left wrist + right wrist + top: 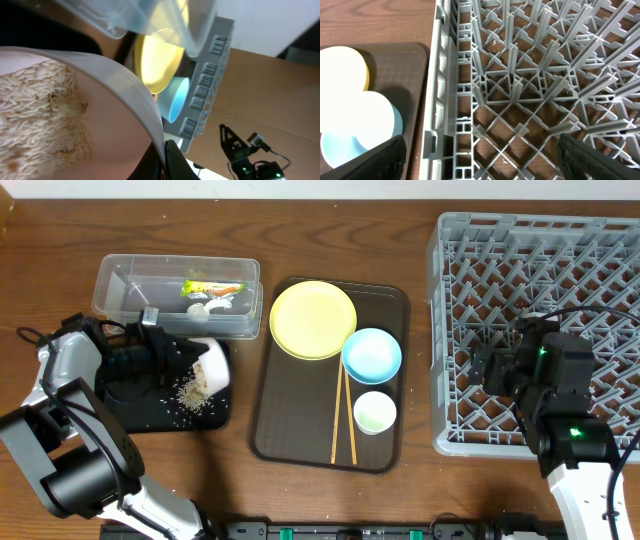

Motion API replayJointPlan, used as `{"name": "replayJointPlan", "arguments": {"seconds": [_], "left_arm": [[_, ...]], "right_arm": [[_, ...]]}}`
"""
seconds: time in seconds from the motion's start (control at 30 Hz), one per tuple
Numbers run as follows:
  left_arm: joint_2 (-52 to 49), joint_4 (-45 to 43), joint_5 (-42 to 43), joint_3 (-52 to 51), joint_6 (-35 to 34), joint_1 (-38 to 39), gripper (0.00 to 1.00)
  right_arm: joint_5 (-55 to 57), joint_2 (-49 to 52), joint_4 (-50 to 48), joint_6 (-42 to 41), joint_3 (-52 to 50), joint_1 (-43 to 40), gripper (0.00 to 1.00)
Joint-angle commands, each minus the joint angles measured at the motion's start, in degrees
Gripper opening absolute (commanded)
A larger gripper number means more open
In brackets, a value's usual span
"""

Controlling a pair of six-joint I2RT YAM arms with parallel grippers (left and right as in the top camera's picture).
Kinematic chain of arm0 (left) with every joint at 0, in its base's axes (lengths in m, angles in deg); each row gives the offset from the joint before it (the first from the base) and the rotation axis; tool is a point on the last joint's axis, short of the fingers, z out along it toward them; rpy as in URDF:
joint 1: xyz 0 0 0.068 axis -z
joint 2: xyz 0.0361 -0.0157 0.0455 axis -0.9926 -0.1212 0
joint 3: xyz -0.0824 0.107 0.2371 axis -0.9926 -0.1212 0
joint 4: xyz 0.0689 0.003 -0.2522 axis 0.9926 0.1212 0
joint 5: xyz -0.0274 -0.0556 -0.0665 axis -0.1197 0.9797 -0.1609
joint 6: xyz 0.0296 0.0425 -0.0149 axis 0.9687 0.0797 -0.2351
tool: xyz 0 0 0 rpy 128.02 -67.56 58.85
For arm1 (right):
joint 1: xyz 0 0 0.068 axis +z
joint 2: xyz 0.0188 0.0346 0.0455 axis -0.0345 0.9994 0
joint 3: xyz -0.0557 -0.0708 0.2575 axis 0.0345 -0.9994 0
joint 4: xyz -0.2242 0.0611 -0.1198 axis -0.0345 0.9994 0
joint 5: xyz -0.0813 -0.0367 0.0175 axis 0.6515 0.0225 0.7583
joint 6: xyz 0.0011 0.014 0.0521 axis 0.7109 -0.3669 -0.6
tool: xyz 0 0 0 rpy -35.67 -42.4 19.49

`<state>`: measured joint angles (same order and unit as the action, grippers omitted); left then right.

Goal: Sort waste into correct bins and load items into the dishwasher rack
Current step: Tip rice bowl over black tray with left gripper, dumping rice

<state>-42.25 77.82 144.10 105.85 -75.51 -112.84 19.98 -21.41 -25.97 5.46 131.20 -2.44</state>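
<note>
My left gripper (190, 360) is shut on the rim of the white bowl (212, 367) and holds it tipped on its side over the black tray (140, 408). Rice grains (188, 395) lie on that tray. More rice clings inside the bowl (40, 110), whose rim is pinched between my fingers (165, 160). The clear tub (120, 285) holds the green-and-orange wrapper (210, 288) and the white paper scrap (203, 307). My right gripper (490, 370) is open and empty (480, 160) over the left part of the grey dishwasher rack (600, 240).
The brown serving tray (290, 430) in the middle holds the yellow plate (312, 319), the light blue bowl (372, 354), the small pale cup (375, 412) and the wooden chopsticks (342, 415). The rack's upright pegs (530, 75) stand under my right gripper.
</note>
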Motion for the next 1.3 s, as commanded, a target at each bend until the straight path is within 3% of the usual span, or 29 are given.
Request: {"name": "replayJointPlan", "arguments": {"seconds": [0.0, 0.4, 0.57, 0.8, 1.27], "left_arm": [[-0.61, -0.68, 5.18, 0.59, -0.02, 0.0, 0.06], [-0.61, -0.44, 5.22, 0.48, -1.01, 1.01, 0.06], [-0.61, -0.11, 5.81, 0.48, -6.23, 0.24, 0.06], [-0.61, -0.2, 19.78, 0.5, -6.95, -0.85, 0.06], [-0.61, -1.51, 16.94, 0.5, -6.73, -1.16, 0.06]], "right_arm": [[-0.2, 0.0, -0.17, 0.46, 1.09, 0.5, 0.94], [-0.17, 0.0, -0.2, 0.46, 1.09, 0.5, 0.93], [-0.15, 0.0, -0.2, 0.48, 1.09, 0.5, 0.93], [0.24, 0.0, -0.17, 1.55, 1.09, 0.5, 0.93], [0.24, 0.0, -0.17, 1.95, 1.09, 0.5, 0.93]]}}
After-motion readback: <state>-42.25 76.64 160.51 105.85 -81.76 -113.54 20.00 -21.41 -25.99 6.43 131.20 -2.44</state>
